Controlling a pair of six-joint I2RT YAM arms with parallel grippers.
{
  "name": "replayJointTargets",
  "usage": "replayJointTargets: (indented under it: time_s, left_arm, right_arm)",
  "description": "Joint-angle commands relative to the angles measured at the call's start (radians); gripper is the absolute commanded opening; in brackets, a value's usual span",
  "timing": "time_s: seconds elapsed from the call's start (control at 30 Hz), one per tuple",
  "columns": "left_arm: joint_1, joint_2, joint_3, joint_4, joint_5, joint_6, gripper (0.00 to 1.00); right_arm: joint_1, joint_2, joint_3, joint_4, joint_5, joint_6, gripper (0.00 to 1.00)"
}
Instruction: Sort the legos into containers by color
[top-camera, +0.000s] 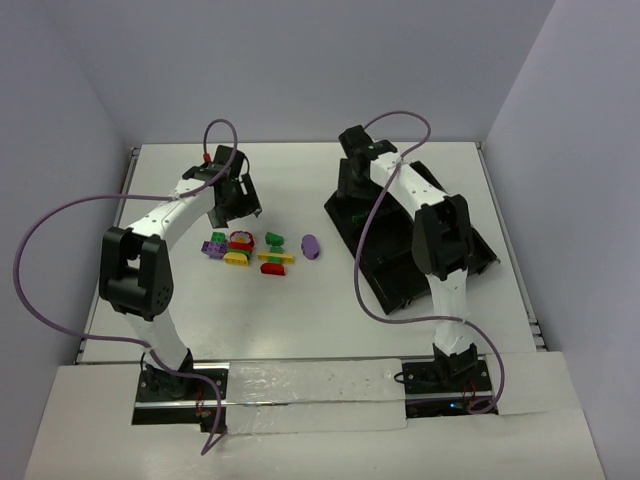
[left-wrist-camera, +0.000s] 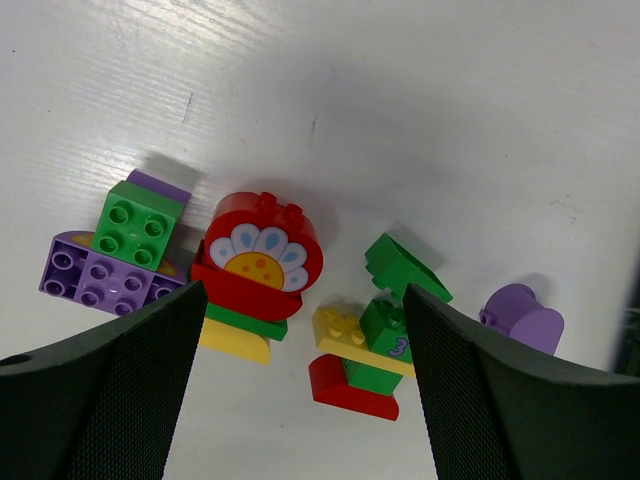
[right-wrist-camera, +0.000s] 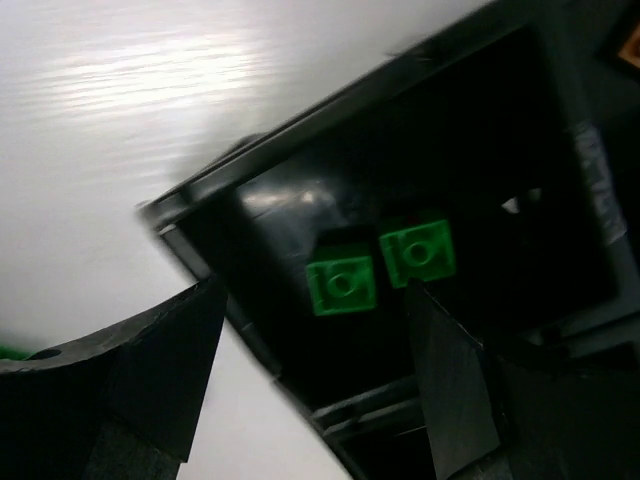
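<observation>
A cluster of legos lies on the white table between the arms: a red flower brick (left-wrist-camera: 262, 255) (top-camera: 241, 240), a green brick (left-wrist-camera: 139, 222) on a purple brick (left-wrist-camera: 95, 280), a yellow-green-red stack (left-wrist-camera: 365, 350) (top-camera: 275, 261), a loose green piece (left-wrist-camera: 403, 268) and a purple piece (left-wrist-camera: 524, 318) (top-camera: 311, 245). My left gripper (top-camera: 238, 200) (left-wrist-camera: 305, 400) is open and empty just above the cluster. The black divided tray (top-camera: 400, 270) lies at right. My right gripper (top-camera: 355, 185) (right-wrist-camera: 315, 400) is open and empty over its far corner compartment, where two green bricks (right-wrist-camera: 342, 285) (right-wrist-camera: 417, 251) lie.
The tray's rim (right-wrist-camera: 200, 215) runs under the right gripper. Purple cables loop over both arms. White walls close the table at the back and on both sides.
</observation>
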Motion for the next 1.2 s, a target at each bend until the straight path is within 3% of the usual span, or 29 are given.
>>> replayJointTargets:
  time_s: [0.0, 0.17, 0.3, 0.53, 0.9, 1.17]
  left_arm:
    - [0.009, -0.033, 0.017, 0.036, -0.011, 0.006, 0.87]
    - [0.016, -0.009, 0.032, 0.039, -0.009, 0.015, 0.87]
    - [0.021, -0.01, 0.02, 0.042, -0.028, 0.025, 0.87]
    - [0.028, -0.019, 0.004, 0.048, -0.035, 0.025, 0.87]
    - [0.029, -0.041, -0.034, 0.057, -0.023, -0.001, 0.87]
    - [0.028, -0.038, -0.038, 0.052, -0.037, -0.011, 0.87]
  right_arm:
    - [-0.061, 0.096, 0.08, -0.116, 0.039, 0.028, 0.79]
    - [-0.079, 0.138, 0.07, -0.103, 0.015, 0.025, 0.8]
    - [-0.078, 0.159, 0.028, -0.029, -0.116, 0.004, 0.8]
    - [-0.069, 0.129, 0.044, 0.034, -0.205, -0.028, 0.79]
    - [0.067, -0.094, -0.05, 0.099, -0.017, -0.149, 0.79]
    - [0.214, -0.17, -0.215, 0.144, -0.027, -0.162, 0.8]
